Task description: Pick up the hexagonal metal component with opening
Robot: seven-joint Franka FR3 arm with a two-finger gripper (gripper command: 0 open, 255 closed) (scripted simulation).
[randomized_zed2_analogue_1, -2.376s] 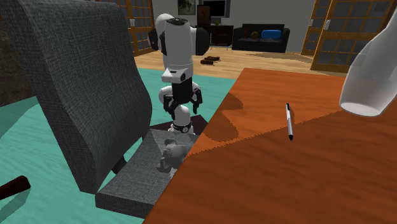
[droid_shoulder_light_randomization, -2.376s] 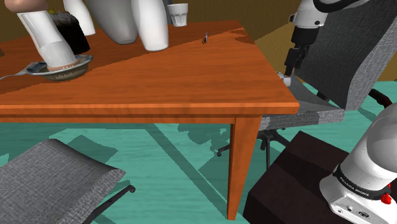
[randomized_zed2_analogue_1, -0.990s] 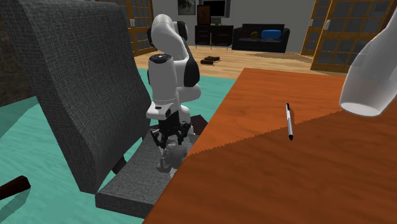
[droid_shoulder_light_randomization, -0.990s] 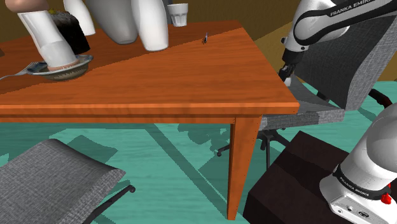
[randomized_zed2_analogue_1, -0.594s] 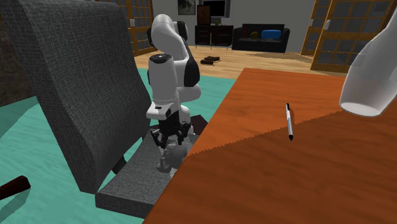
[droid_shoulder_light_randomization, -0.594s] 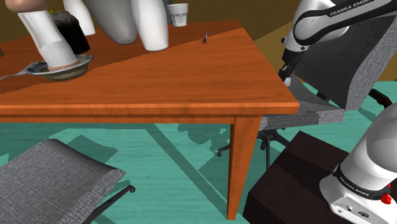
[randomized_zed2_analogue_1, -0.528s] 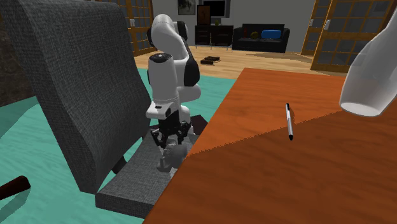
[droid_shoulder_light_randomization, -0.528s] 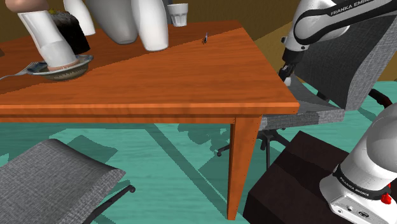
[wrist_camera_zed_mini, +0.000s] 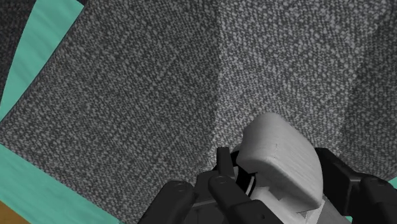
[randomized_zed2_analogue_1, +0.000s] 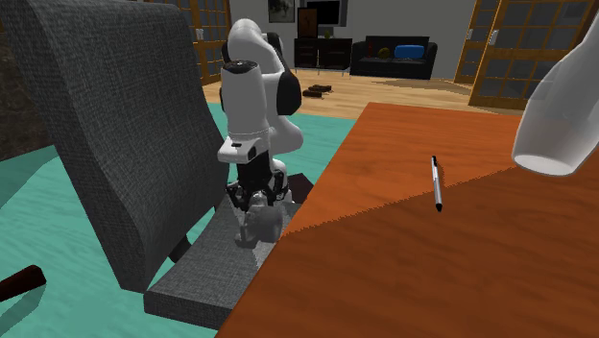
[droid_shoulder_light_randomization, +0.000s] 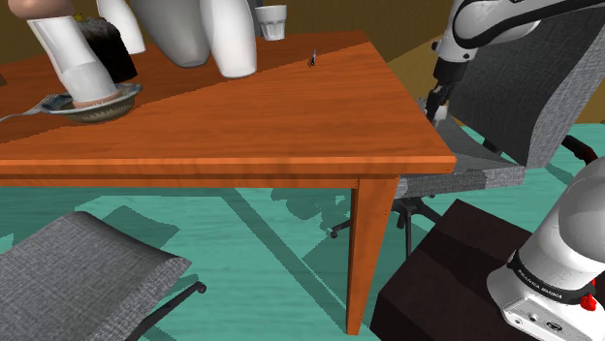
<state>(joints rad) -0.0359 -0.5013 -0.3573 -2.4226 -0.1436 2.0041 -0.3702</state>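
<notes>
Gripper is shown clamped on the pale grey component, held between its fingers. The grey chair seat is seen directly beneath it.

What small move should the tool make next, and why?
Probably a short, straight lift. The tool is shut on the pale grey part, which seems to sit just above the chair seat and close beside the table edge. Rising straight up would likely clear both without a bump.
</notes>
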